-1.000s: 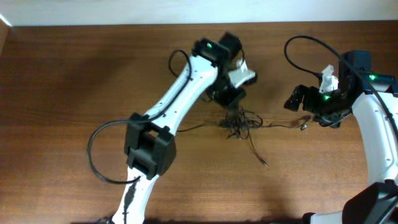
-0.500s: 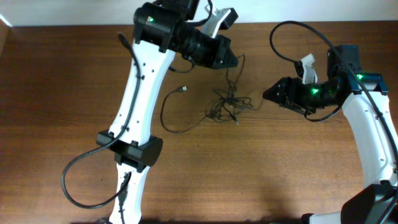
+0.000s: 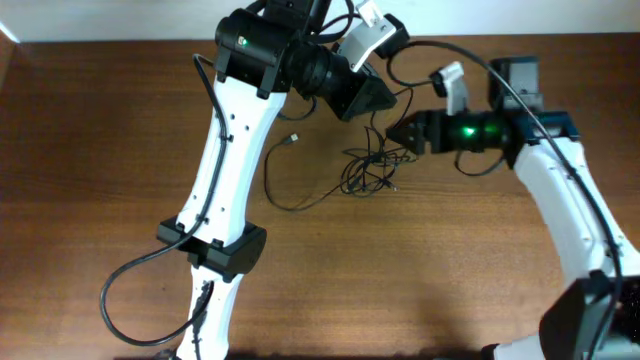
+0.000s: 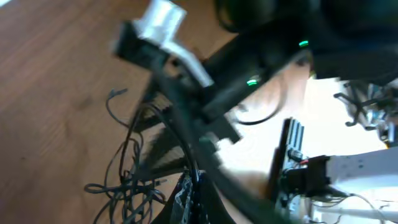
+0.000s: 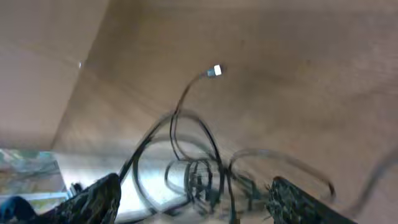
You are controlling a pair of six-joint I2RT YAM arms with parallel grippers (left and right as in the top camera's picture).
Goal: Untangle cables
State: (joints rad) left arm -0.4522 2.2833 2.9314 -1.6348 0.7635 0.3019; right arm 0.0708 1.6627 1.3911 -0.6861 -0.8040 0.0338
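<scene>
The cables (image 3: 368, 172) hang as a knotted clump above the table (image 3: 100, 150), toward its far edge. One loose strand leaves the clump to the left, makes a wide loop and ends in a small free plug. Another strand seems to rise toward the left gripper (image 3: 385, 100), which hangs just behind the knot. Its wrist view is smeared, but the jaws are closed on this strand. The right gripper (image 3: 397, 133) points at the clump from the right, very near. Its fingers (image 5: 102, 194) stand wide apart and hold nothing. The step in hand seems to be a pull-apart. To do it well, the right gripper should close on one single strand at the knot's edge — not the whole bundle — and both arms should pull slowly apart, because a fast pull would probably tighten the knot.
</scene>
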